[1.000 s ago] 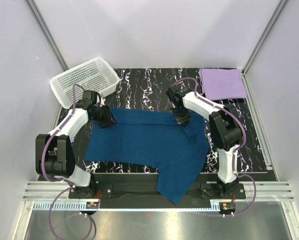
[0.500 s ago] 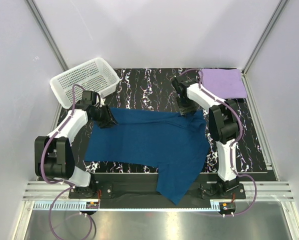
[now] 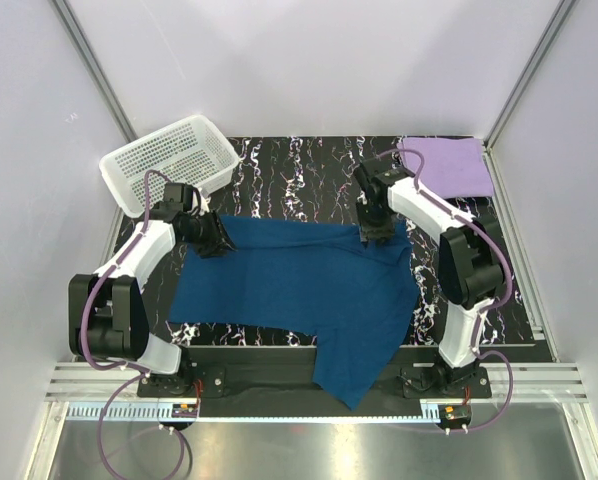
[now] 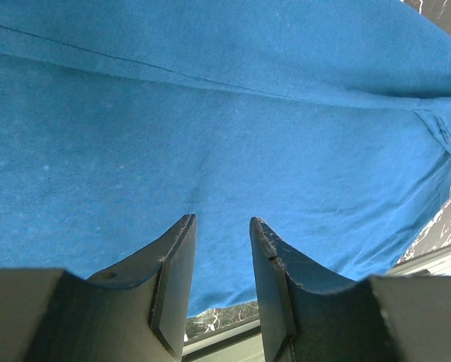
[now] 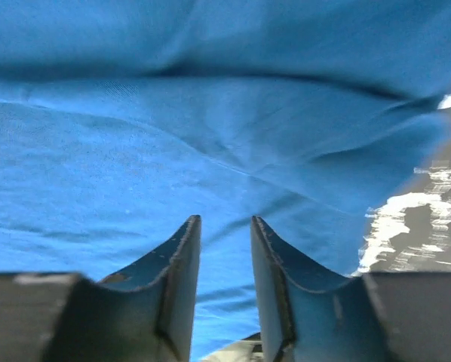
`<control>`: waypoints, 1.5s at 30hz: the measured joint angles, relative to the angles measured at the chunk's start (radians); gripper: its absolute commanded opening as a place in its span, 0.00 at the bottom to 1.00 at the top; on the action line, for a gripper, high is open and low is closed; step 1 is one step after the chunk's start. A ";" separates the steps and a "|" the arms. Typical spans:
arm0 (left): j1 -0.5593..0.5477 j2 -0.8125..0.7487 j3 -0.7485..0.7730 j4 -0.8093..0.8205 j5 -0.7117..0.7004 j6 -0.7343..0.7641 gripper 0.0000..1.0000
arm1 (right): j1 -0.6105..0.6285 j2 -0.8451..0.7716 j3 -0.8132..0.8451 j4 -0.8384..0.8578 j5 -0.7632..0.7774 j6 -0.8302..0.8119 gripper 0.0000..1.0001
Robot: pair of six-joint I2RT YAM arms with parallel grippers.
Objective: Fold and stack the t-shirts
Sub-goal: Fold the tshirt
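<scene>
I have the blue shirt (image 3: pixel 299 285) spread face-down or face-up, I cannot tell which, across the middle of the counter (image 3: pixel 299 180). Its long axis runs left to right, roughly parallel to the far edge. The far hem looks almost straight between my two grippers. From the right half of the shirt a narrower part trails toward me, crosses the near edge and hangs over it between the two arm bases. I cannot make out a collar, so I cannot say which end is the neck. No print shows on the side I see.

The left gripper (image 3: pixel 211 240) sits at the shirt's far left corner, the right gripper (image 3: pixel 372 234) at its far right corner. In the left wrist view the fingers (image 4: pixel 173 264) are nearly together, with only a narrow slot between them, and blue cloth shows through that slot down to the cloth's edge. The right wrist view shows the same: fingers (image 5: pixel 176 264) close together, with cloth showing through the slot. I read both as part open above the shirt, not holding it.

The purple shirt (image 3: pixel 447 166) lies folded flat in the far right corner, with its long side left to right, just beside the right arm. The basket (image 3: pixel 169 152) sits at the far left corner, tilted over the edge.
</scene>
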 measured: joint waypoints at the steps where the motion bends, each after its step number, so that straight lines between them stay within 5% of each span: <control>1: 0.000 0.000 0.000 0.000 0.001 0.000 0.40 | 0.002 0.002 -0.027 0.019 -0.021 0.014 0.42; 29: 0.000 -0.001 0.000 -0.002 0.003 0.002 0.40 | -0.001 0.117 -0.064 0.121 0.041 0.054 0.37; 35: 0.000 -0.001 0.000 -0.002 0.003 0.003 0.40 | -0.002 0.134 -0.047 0.120 0.043 0.041 0.13; 45: 0.000 0.000 0.000 -0.003 0.003 0.004 0.40 | -0.003 0.118 -0.002 0.041 -0.024 0.048 0.08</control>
